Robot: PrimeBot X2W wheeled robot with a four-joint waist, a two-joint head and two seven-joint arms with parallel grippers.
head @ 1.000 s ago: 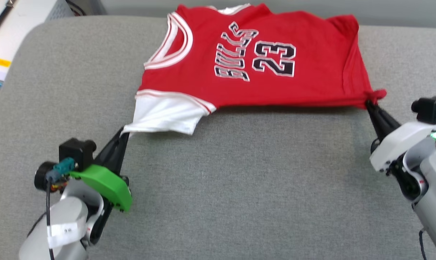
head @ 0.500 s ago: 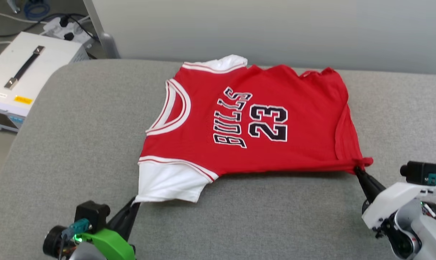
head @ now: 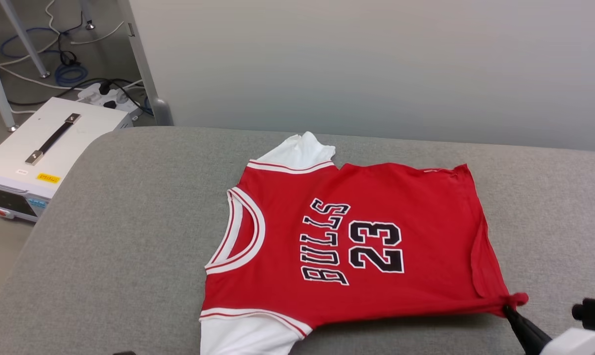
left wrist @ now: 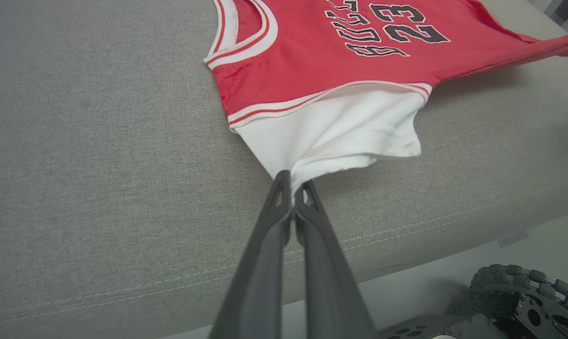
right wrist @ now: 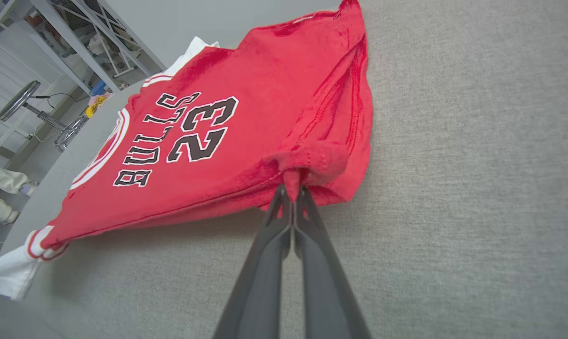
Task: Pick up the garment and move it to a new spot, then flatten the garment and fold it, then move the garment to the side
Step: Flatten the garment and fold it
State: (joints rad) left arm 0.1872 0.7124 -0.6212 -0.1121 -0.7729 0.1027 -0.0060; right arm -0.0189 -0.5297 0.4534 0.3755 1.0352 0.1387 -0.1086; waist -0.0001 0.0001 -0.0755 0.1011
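1. Fingers (left wrist: pixel 265 249) of left gripper (left wrist: pixel 292 183) clamped the white sleeve of the garment (head: pixel 356 236); right gripper (right wrist: pixel 292 190) clamped its hem corner.
2. Garment lay spread on grey pad (head: pixel 129 222) (near edge lifted).
3. Flattening looked underway; fold, side move not done.

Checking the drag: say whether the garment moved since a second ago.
Yes, toward the robot: the garment overlapped the far edge of the table before; now its red part lies short.

Quick head count

I'm counting one garment (head: pixel 356 246), two grippers (left gripper (left wrist: pixel 293 186), right gripper (right wrist: pixel 292 188)), one grey surface (head: pixel 129 236) and one white box (head: pixel 85 125).
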